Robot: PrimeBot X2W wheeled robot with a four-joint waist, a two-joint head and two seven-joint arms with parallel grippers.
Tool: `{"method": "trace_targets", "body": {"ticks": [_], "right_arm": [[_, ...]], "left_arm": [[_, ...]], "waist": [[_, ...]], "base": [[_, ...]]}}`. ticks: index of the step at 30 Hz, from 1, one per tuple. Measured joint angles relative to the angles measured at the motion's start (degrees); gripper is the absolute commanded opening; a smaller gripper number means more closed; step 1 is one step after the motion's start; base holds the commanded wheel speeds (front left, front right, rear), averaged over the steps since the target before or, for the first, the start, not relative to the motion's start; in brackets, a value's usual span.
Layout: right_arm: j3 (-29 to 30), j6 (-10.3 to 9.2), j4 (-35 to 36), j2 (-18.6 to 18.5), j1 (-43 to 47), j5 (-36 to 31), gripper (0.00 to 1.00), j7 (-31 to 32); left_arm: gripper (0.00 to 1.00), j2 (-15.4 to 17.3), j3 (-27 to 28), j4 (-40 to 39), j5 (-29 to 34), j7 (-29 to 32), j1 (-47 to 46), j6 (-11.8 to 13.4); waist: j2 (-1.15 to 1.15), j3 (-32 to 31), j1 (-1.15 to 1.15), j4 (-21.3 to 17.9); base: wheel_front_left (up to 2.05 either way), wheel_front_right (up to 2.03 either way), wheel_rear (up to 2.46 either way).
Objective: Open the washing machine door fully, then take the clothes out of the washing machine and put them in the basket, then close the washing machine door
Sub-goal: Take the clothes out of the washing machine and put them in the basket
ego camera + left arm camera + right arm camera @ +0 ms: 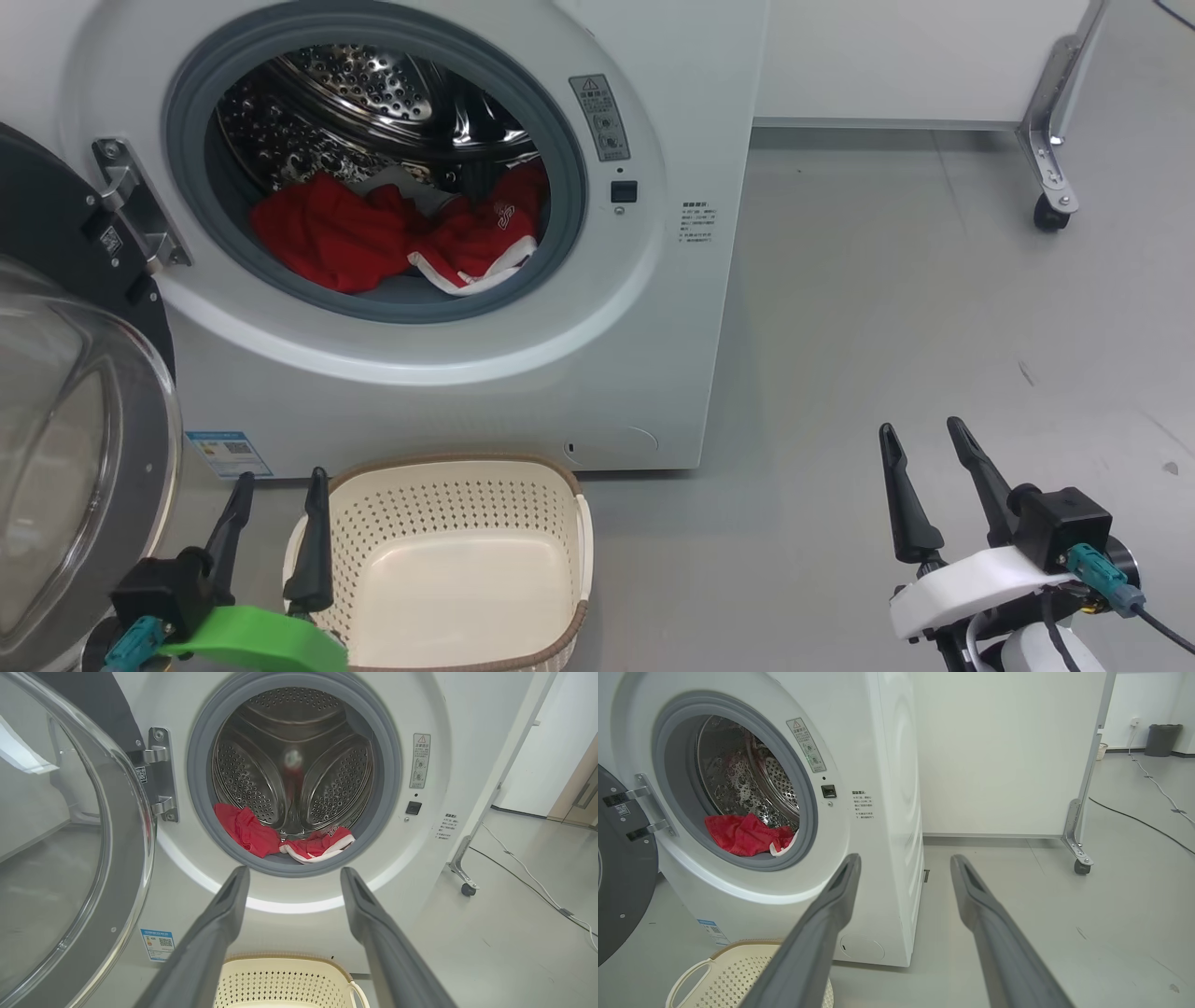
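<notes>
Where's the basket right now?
In the head view the basket sits on the floor at lower centre-left, directly in front of the washing machine, its left rim beside the open left claw.

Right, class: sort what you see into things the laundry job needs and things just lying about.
Job: washing machine, washing machine door, red clothes, basket.
Lying about: castor leg, dark bin.

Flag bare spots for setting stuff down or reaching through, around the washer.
Free: floor right of the washer, up to the wheeled frame and right gripper. Basket holds nothing. Drum mouth is open above the clothes. Crowded: lower left, where door, left gripper and basket bunch together.
</notes>
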State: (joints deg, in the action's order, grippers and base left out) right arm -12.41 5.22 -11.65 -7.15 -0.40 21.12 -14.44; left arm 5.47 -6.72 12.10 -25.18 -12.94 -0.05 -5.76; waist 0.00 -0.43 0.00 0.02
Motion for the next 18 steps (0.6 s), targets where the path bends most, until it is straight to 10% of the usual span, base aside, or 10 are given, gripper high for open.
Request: {"method": "trace_targets", "body": {"ticks": [18], "right_arm": [[0.0,0.19,-0.1,0.1,0.0,0.0,1.0,0.0]], "left_arm": [[1.0,0.1,-0.6,0.0,0.1,-0.2,0.1,0.0]], "waist": [[0.0,0.3,0.0,0.1]], "base": [[0.81,-0.81,0.0]]}}
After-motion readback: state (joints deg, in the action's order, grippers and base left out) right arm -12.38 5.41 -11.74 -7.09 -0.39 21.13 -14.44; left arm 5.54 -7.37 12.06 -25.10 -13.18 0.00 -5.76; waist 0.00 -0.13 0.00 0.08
